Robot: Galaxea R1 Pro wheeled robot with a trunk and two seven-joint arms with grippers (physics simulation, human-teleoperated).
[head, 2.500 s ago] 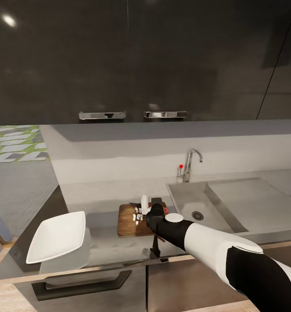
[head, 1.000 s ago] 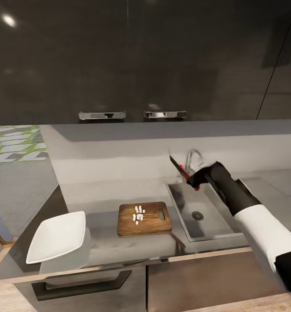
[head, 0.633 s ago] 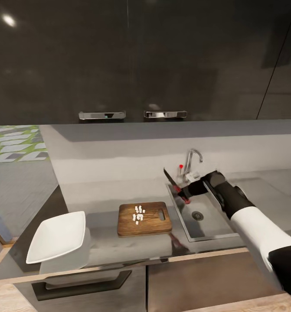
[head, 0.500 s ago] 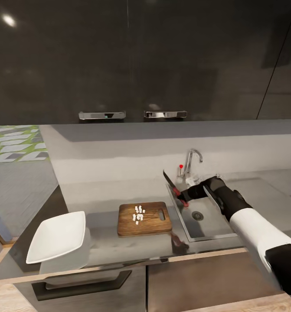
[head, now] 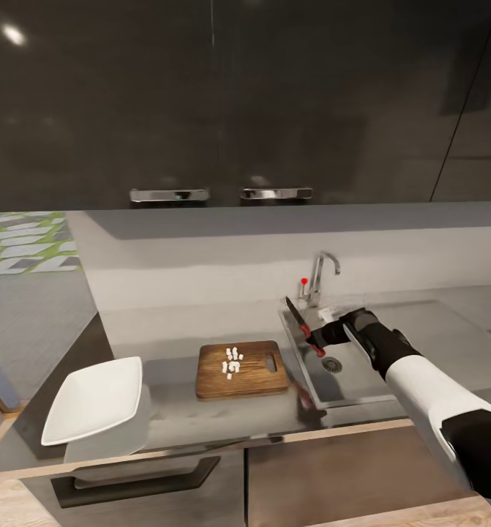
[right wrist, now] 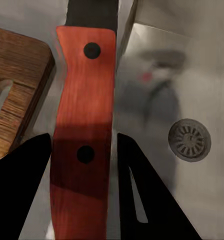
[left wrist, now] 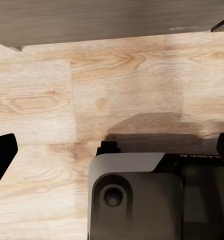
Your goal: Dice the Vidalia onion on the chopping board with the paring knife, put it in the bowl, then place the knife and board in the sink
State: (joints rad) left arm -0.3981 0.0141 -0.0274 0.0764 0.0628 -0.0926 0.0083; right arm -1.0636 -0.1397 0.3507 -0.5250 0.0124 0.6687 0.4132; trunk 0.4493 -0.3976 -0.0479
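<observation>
Over the sink's [head: 362,380] left edge, the paring knife [head: 304,331] is hanging with its blade pointing far-left, its red handle clenched in the right gripper [head: 325,337]. Left of it, white onion dice [head: 232,361] are lying on the chopping board [head: 241,369]. The left gripper's [left wrist: 112,150] jaws are standing released above wood flooring [left wrist: 92,90].

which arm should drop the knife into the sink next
Right. The right gripper already grips the paring knife by its red handle, above the sink basin's edge. The left wrist view shows wooden floor, away from the counter.
</observation>
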